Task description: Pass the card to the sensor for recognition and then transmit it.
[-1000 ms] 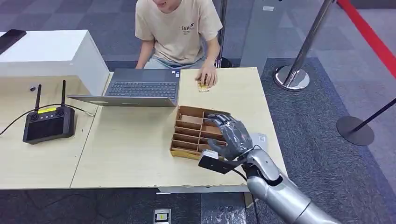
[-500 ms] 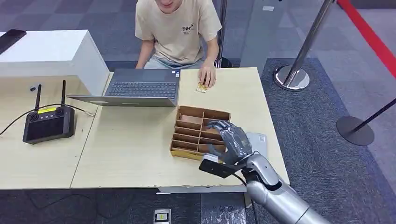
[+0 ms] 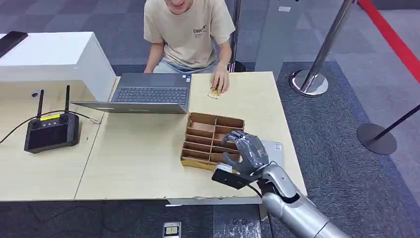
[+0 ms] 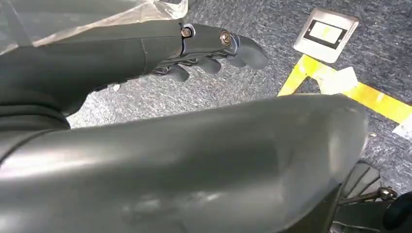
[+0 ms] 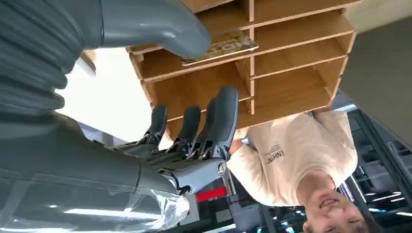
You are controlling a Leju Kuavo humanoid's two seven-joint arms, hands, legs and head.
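A wooden tray [image 3: 213, 118] with several compartments stands on the table by its right edge. A gold-printed card [image 5: 223, 44] lies in one of the compartments of the tray [image 5: 291, 58]. My right hand [image 3: 246, 152] hovers over the tray's near right corner, fingers spread and holding nothing. In the right wrist view the thumb of my right hand [image 5: 194, 145] points at the card's edge. A flat grey sensor [image 3: 275, 148] lies just right of the tray, partly behind my hand. My left hand [image 4: 214, 53] hangs by my body over the carpet, holding nothing.
A person sits at the table's far side, one hand [image 3: 220, 82] resting on a second gold card [image 3: 214, 93]. An open laptop [image 3: 148, 94] sits left of it. A black controller [image 3: 51, 131] and white box [image 3: 49, 57] are at the left; stanchions [image 3: 309, 82] stand right.
My right hand has sunk slightly over the tray's near right corner. The person's hand stays on the far card.
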